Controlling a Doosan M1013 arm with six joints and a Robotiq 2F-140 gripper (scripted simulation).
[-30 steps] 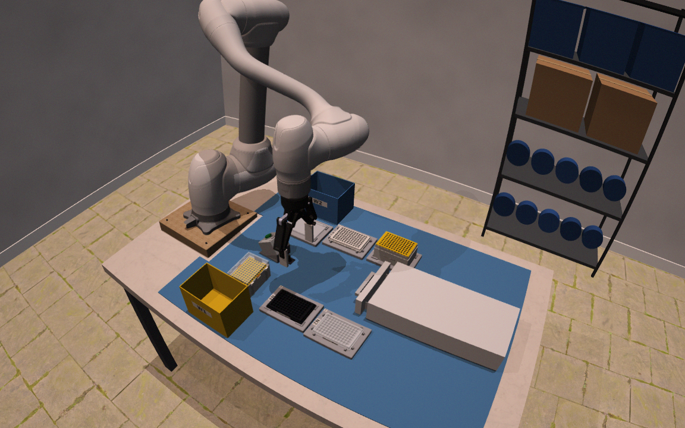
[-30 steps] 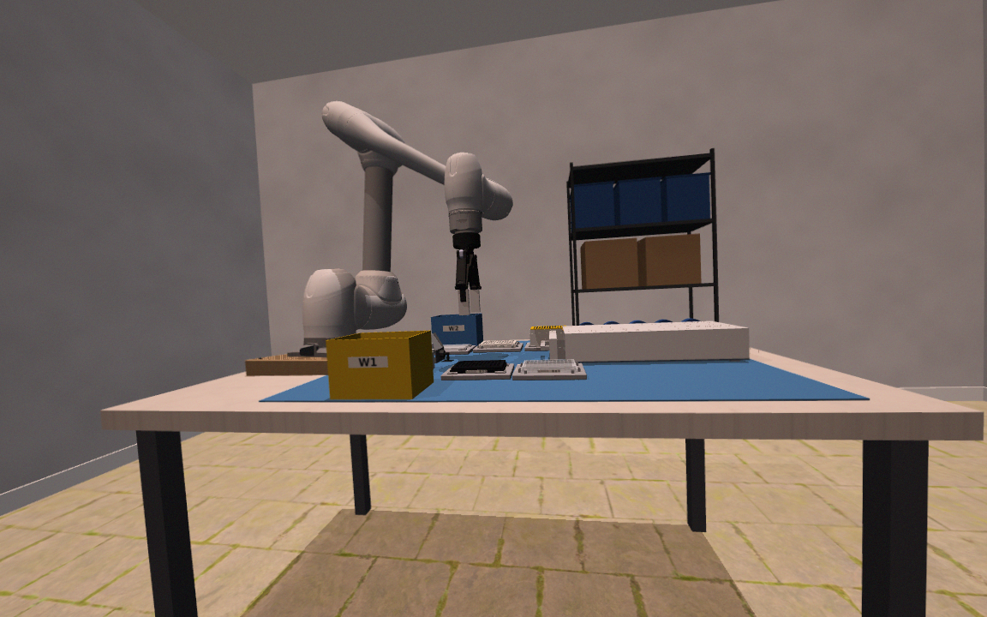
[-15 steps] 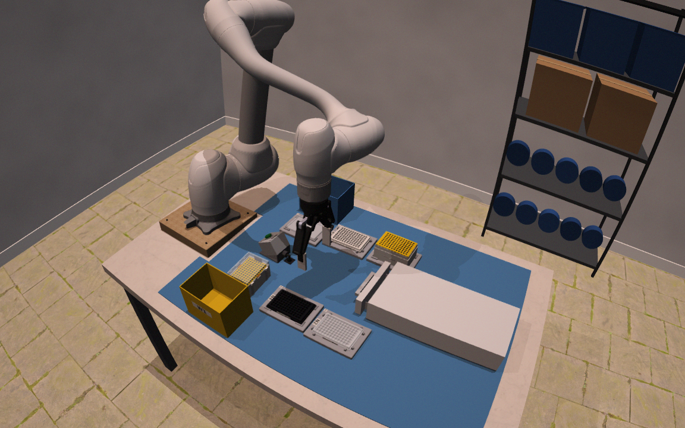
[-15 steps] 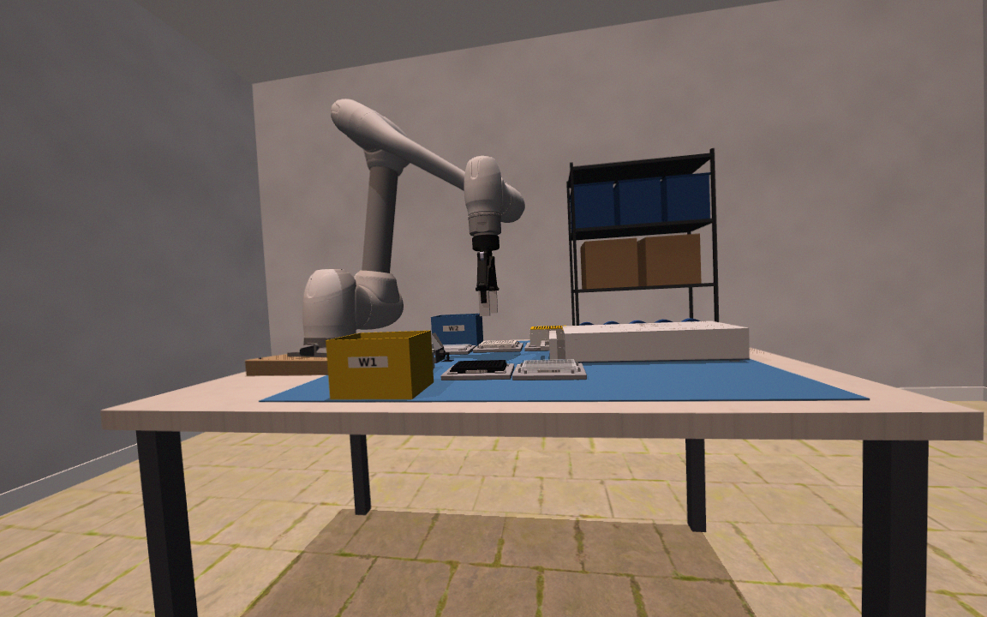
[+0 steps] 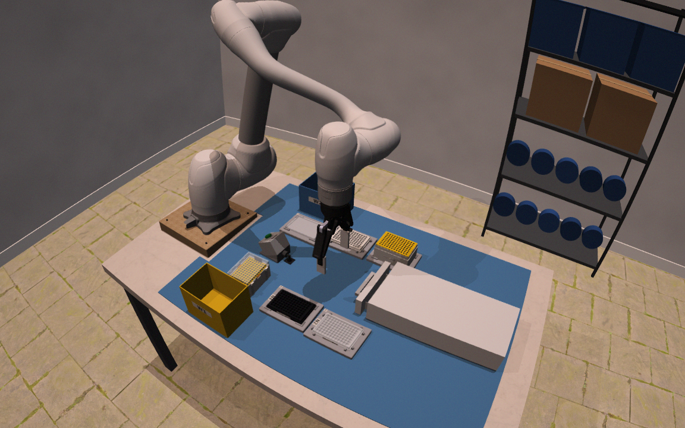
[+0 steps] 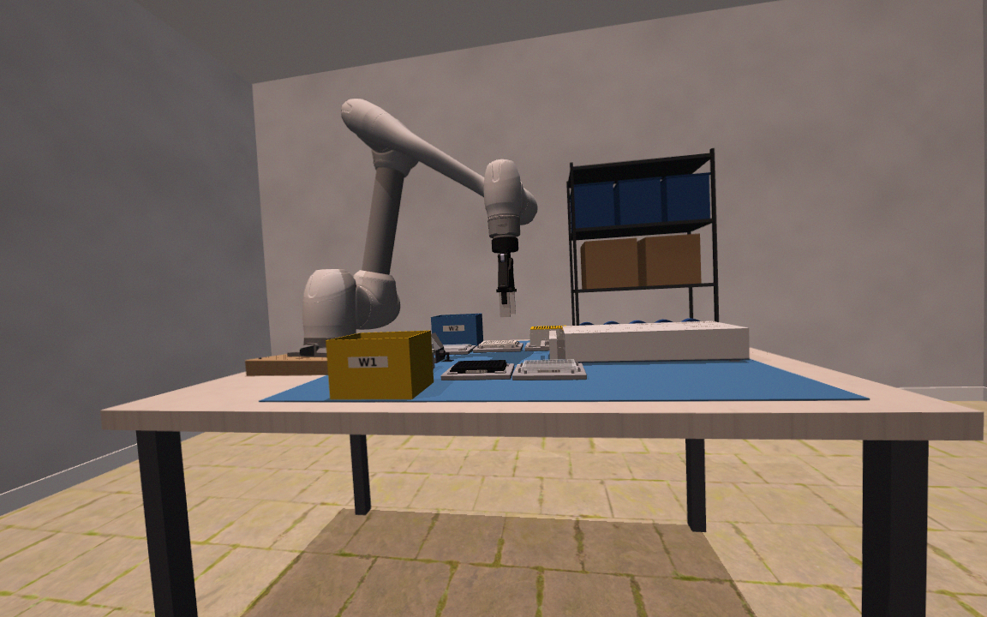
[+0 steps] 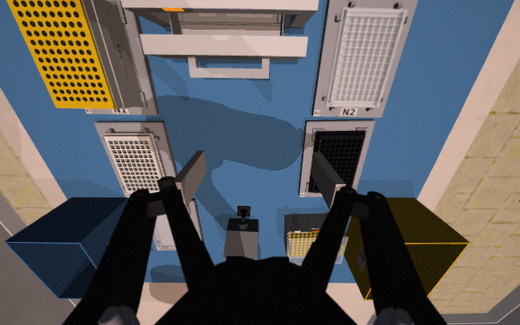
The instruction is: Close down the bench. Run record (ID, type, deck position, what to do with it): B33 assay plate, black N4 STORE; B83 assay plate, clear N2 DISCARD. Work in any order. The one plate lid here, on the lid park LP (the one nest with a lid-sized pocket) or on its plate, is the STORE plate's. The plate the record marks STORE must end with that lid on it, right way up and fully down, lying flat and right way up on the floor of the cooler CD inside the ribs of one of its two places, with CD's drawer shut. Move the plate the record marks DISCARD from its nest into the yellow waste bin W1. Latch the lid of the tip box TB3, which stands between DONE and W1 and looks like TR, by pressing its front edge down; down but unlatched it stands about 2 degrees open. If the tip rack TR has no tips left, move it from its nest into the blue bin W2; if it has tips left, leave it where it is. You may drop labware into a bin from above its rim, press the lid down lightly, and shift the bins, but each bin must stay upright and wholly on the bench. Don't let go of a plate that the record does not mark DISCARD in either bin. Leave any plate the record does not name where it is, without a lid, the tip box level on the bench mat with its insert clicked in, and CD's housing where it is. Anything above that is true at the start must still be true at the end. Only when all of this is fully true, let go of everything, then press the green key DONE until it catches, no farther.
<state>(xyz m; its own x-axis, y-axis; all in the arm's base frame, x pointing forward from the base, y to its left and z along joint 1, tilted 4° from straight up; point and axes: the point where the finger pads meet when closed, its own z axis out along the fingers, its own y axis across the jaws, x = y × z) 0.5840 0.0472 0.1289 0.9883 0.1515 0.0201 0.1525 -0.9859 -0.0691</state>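
Note:
My gripper (image 5: 330,254) (image 6: 506,303) (image 7: 258,162) is open and empty, hanging high over the middle of the blue mat (image 5: 414,372). The black plate (image 5: 290,305) (image 6: 478,367) (image 7: 338,155) sits in nest N4 without a lid. The clear plate (image 5: 337,329) (image 6: 549,367) (image 7: 361,56) sits in N2. The lid (image 5: 302,226) (image 7: 165,227) lies on the lid park by the blue bin W2 (image 5: 313,194) (image 6: 457,328) (image 7: 66,244). The cooler CD (image 5: 440,314) (image 6: 654,341) has its drawer front (image 5: 374,285) (image 7: 224,45) standing a little out. The yellow bin W1 (image 5: 216,298) (image 6: 379,364) (image 7: 422,244) is empty.
The tip box TB3 (image 5: 249,270) (image 7: 302,241) stands between W1 and the DONE key housing (image 5: 275,245) (image 7: 241,236). The yellow tip rack TR (image 5: 397,244) (image 7: 61,54) shows dark holes. Another pale plate (image 5: 352,239) (image 7: 135,162) sits in N3. A shelf rack (image 5: 595,132) stands beyond the table.

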